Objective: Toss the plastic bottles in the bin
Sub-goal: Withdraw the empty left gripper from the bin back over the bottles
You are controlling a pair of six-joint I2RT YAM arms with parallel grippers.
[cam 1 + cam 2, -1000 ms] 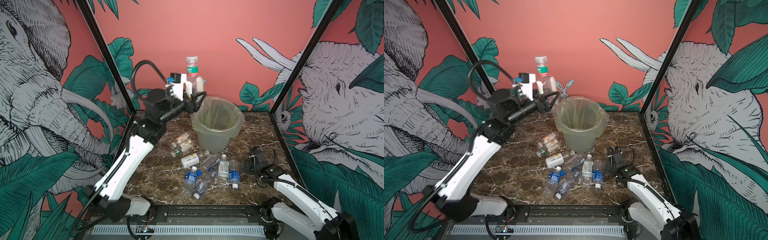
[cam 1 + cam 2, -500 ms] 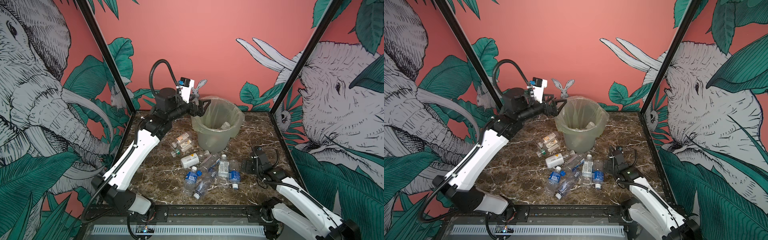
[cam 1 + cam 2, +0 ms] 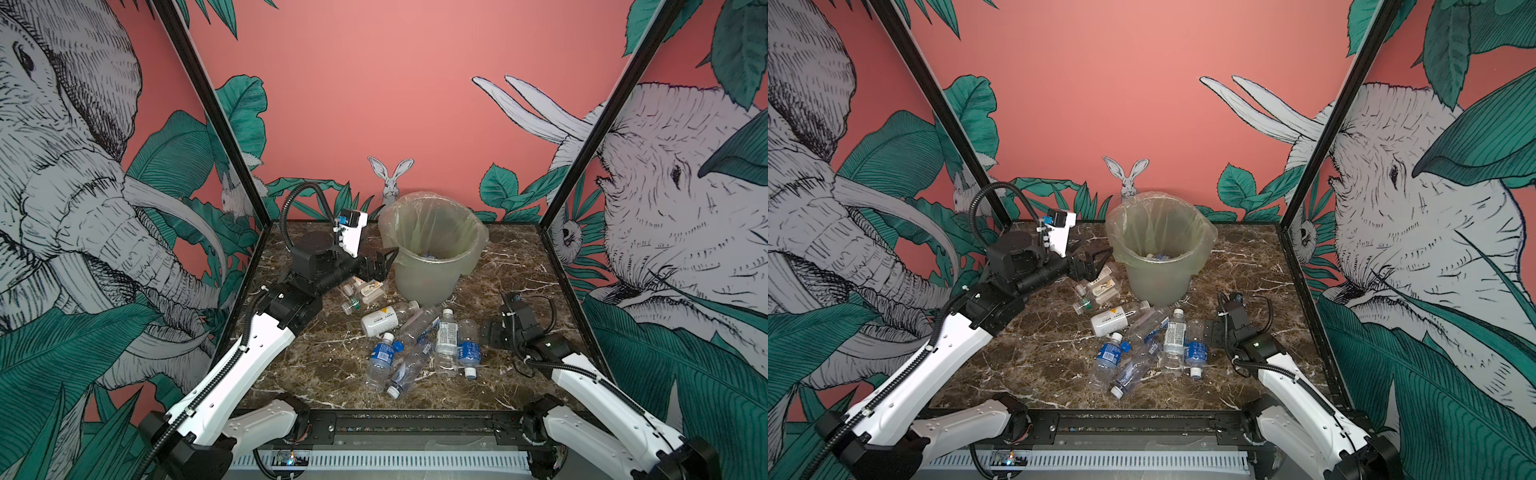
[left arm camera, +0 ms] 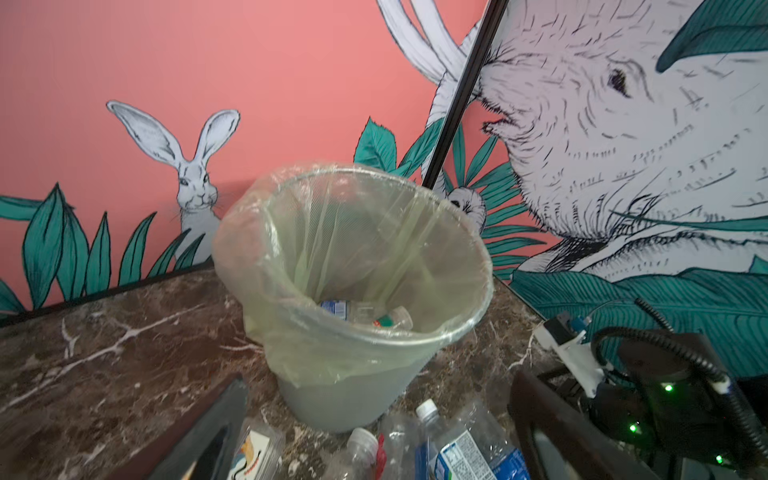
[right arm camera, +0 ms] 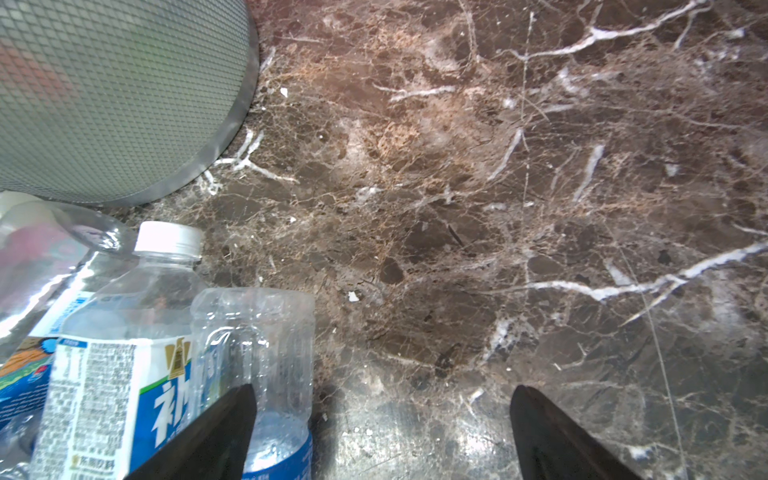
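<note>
Left gripper (image 3: 387, 265) gapes empty just beside bin (image 3: 428, 279).

Bottles (image 3: 446, 337) scattered before upright bin (image 3: 428, 276) (some inside).

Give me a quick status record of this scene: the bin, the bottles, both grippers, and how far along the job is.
bin: upright at the back of the table, clear bag folded over its rim
bottles in the bin: at least two at the bottom, one green-banded
bottles on the table: a cluster lying in front of the bin
left gripper: open, empty, beside the bin's wall
right gripper: open, empty, low beside the cluster
job: unfinished, most bottles not yet binned
</note>
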